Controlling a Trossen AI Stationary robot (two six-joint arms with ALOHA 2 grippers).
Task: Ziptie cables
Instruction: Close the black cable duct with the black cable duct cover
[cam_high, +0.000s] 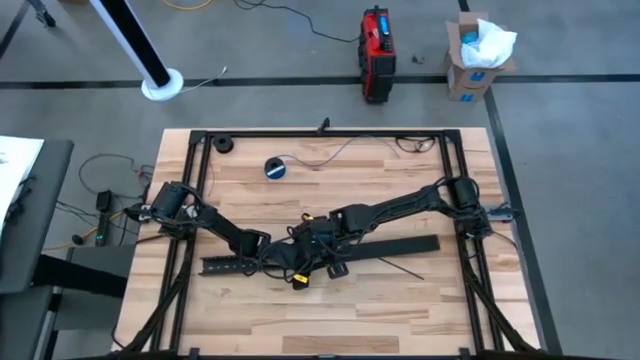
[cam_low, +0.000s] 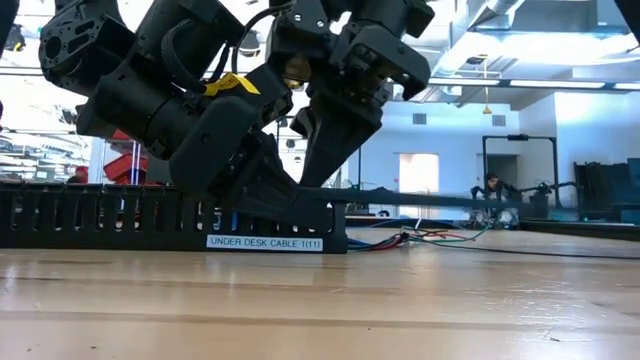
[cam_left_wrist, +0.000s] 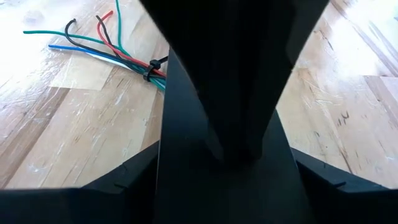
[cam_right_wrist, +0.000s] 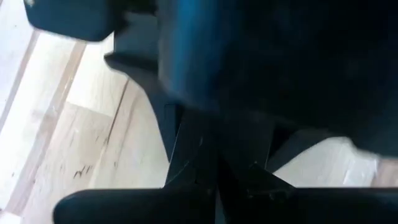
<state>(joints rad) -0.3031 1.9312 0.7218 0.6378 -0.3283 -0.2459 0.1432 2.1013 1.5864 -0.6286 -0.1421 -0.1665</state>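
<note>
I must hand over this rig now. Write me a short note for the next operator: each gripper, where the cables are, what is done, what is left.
Left gripper: low at the table's middle, over the black slotted strip; fingers not readable.
Right gripper: close against the left one at the same spot; fingers not readable.
Cables: coloured wires lying on the wood just beyond the grippers, in the left wrist view.
Done: one black zip tie is already around the bundle.
Left: cannot tell if it is pulled tight; check this and any further ties. A second black strip lies to the right, and the tape roll sits apart.
</note>
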